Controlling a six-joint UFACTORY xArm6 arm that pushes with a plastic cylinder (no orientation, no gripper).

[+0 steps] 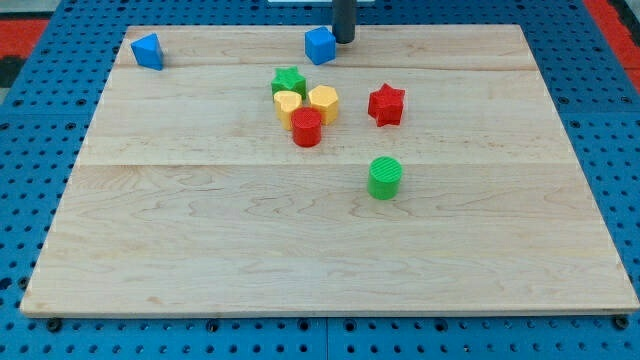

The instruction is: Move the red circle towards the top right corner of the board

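The red circle (307,128) stands on the wooden board (200,240) a little above its middle, touching a yellow block (287,106) and close to a yellow hexagon (324,102). My tip (344,40) is at the view's top, just right of a blue cube (320,45). It is well above the red circle and apart from it.
A green star (289,81) sits above the yellow blocks. A red star (386,104) is right of the cluster. A green circle (385,177) lies below and to the right. A blue block (147,51) sits near the top left corner.
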